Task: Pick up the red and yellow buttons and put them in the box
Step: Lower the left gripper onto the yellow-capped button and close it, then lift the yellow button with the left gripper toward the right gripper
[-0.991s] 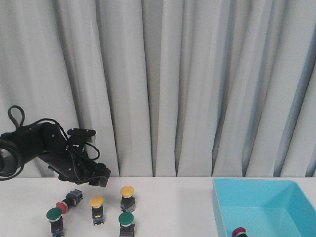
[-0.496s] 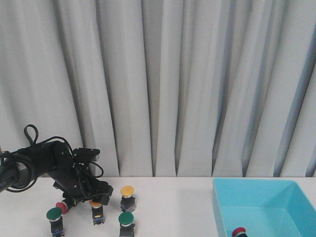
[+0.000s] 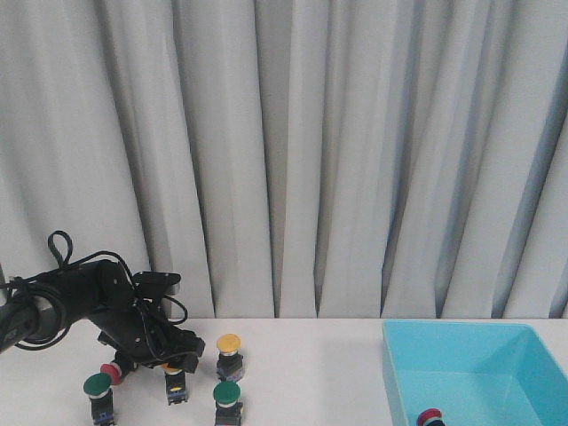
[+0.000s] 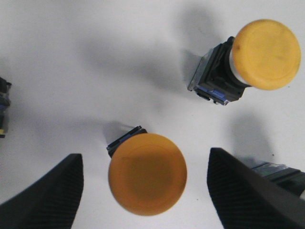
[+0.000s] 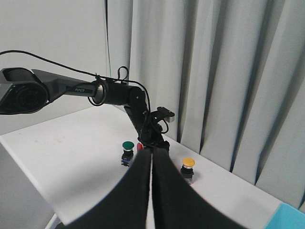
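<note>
Blue box sits at the lower right of the front view; one red button lies inside near its front-left corner. At the lower left, the left gripper is open, fingers either side of a yellow button without touching it. A second yellow button stands just to its right. Another red button lies tipped at the arm's left side. Two green buttons stand nearer the camera. Right gripper: fingers pressed together, holding nothing.
</note>
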You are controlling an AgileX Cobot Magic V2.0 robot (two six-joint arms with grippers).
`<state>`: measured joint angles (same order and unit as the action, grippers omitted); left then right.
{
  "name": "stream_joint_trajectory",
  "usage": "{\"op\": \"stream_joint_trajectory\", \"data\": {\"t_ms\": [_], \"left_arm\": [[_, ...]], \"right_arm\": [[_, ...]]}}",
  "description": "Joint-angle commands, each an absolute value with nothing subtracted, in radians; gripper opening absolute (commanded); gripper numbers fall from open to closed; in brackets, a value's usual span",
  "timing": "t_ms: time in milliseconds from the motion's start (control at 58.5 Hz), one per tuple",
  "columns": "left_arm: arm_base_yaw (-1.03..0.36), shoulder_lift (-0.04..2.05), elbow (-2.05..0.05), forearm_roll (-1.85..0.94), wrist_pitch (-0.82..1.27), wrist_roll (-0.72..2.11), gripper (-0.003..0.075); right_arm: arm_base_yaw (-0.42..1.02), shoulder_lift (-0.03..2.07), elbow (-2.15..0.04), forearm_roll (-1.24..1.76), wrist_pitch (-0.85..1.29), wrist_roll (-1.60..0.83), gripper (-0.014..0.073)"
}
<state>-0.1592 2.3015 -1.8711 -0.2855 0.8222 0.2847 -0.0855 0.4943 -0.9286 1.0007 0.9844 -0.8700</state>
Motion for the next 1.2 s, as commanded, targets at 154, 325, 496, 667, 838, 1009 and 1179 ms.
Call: {"op": "stream_joint_trajectory", "data": {"t_ms": [154, 325, 496, 667, 838, 1009, 1179], "left_arm": [[-0.164, 2.238, -1.905, -0.378, 0.77, 0.276, 0.0467], [-0.164, 2.238, -1.905, -0.377, 0.776, 0.276, 0.0355], [-0.164, 2.238, -1.905, -0.377, 0.779, 0.276, 0.0252], [-0.164, 2.238, -1.905, -0.377, 0.793, 0.276, 0.0171], [-0.164, 2.234, -1.905, -0.376, 0.806, 0.278, 0.011], [-0.164, 2.192, -1.906, -0.376, 0.817, 0.278, 0.0065], [-0.162, 2.11, -1.906, -0.376, 0.825, 0.278, 0.0051]], "right_arm": [[-0.089, 0.505, -0.948, 1.041, 0.941, -0.86, 0.0006], [-0.089, 0.505, -0.948, 1.041, 0.941, -0.86, 0.0006], [-0.089, 0.505, -0.948, 1.041, 0.942, -0.859, 0.0006], [-0.089, 0.505, -0.948, 1.041, 0.942, -0.858, 0.0006], [-0.089, 0.505, -0.948, 1.04, 0.941, -0.859, 0.0006], [-0.089, 0.505, -0.948, 1.026, 0.934, -0.86, 0.0006], [-0.089, 0.505, -0.948, 1.024, 0.934, -0.858, 0.0006]]}}
